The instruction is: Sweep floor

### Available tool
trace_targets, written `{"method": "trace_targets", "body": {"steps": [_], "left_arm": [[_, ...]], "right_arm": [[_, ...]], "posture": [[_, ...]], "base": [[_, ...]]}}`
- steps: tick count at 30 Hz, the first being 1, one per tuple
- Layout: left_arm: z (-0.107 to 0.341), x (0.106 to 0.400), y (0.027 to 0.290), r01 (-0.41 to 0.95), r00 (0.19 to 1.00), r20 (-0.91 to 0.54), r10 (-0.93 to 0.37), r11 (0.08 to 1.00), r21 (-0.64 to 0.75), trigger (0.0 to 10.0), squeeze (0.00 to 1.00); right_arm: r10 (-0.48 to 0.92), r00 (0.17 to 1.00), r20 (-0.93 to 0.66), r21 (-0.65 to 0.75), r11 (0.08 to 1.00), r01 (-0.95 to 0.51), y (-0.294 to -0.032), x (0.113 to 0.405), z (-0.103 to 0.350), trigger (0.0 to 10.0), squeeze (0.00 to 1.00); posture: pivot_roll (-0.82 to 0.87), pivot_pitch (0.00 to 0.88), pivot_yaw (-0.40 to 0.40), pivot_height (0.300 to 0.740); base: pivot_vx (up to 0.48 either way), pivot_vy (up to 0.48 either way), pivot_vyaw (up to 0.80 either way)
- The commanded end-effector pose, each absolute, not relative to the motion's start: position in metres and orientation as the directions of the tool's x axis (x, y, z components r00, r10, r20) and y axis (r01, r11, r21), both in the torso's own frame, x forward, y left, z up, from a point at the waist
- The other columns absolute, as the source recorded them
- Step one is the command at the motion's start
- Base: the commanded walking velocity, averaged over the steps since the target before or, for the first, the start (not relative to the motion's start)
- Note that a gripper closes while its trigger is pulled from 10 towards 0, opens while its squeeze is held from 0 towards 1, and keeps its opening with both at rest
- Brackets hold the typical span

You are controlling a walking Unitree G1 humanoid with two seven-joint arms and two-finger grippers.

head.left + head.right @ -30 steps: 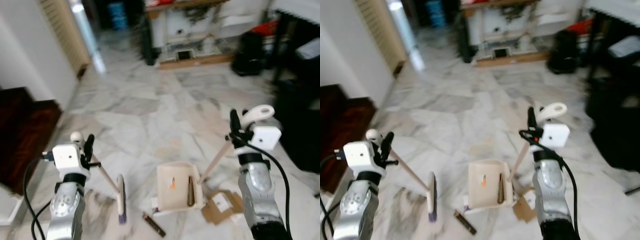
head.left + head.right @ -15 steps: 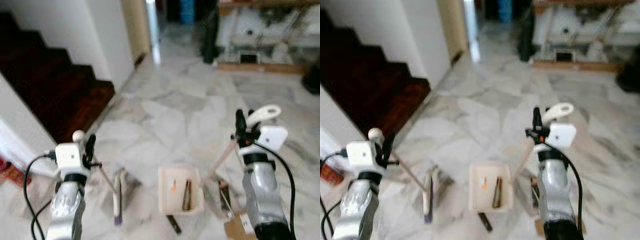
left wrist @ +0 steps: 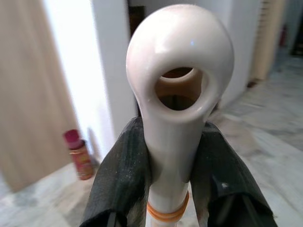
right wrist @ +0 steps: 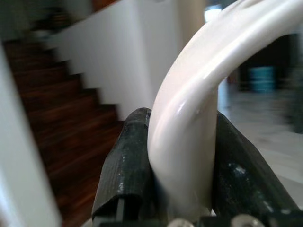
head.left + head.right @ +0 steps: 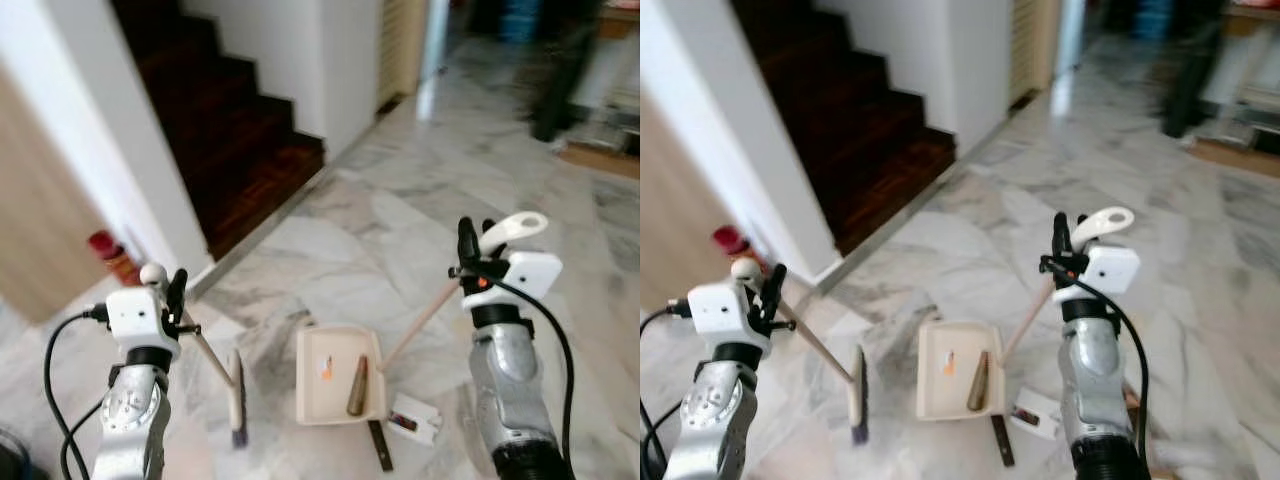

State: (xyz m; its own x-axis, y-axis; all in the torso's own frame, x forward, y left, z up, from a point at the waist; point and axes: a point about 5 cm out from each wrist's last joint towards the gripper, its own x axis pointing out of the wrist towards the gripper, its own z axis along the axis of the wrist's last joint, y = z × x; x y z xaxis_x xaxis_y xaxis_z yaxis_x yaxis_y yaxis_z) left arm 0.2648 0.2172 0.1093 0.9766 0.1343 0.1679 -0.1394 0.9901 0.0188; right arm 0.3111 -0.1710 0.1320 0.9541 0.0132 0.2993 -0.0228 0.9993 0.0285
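My left gripper (image 5: 176,292) is shut on the cream handle of a small broom (image 5: 237,398), whose brush head rests on the marble floor at lower left. In the left wrist view the two black fingers (image 3: 124,175) clamp the handle's looped end (image 3: 177,90). My right gripper (image 5: 468,245) is shut on the long handle (image 4: 189,137) of a cream dustpan (image 5: 325,395), which sits on the floor between my arms. Inside the pan lie a brown stick-like piece (image 5: 357,385) and a small orange scrap (image 5: 325,368).
A dark strip (image 5: 379,445) and a white card (image 5: 412,420) lie on the floor just this side of the pan. Dark wooden stairs (image 5: 235,130) rise at upper left beside a white wall (image 5: 110,150). A red-capped bottle (image 5: 108,254) stands by the wall. Open marble floor stretches ahead to the right.
The whole view has swung left: the staircase and wall now take up the upper left, and the shelves at the back slid out. Broom and dustpan stay held in the same grips.
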Motion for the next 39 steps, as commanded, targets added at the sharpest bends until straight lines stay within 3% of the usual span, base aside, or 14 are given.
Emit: {"method": "trace_targets", "body": {"steps": [1,31,39], "left_arm": [[0.122,0.267,0.221,-0.157,0.964,0.224,0.144,0.987,0.043,10.0,0.00],[0.114,0.261,0.211,-0.166,0.964,0.212,0.160,0.986,0.011,10.0,0.00],[0.112,0.257,0.212,-0.155,0.968,0.201,0.148,0.988,0.020,10.0,0.00]], "right_arm": [[-0.001,0.938,0.348,0.043,0.999,-0.015,-0.174,0.313,0.144,10.0,0.00],[0.043,0.938,0.345,0.025,0.998,-0.054,-0.177,0.315,0.151,10.0,0.00],[-0.048,0.956,0.289,0.227,0.974,-0.020,-0.175,0.316,0.144,10.0,0.00]], "posture": [[0.06,0.000,0.080,0.740],[0.06,0.000,0.036,0.740],[0.07,0.000,0.052,0.740]], "base": [[0.000,0.000,0.80],[0.000,0.000,0.80],[0.000,0.000,0.30]]}}
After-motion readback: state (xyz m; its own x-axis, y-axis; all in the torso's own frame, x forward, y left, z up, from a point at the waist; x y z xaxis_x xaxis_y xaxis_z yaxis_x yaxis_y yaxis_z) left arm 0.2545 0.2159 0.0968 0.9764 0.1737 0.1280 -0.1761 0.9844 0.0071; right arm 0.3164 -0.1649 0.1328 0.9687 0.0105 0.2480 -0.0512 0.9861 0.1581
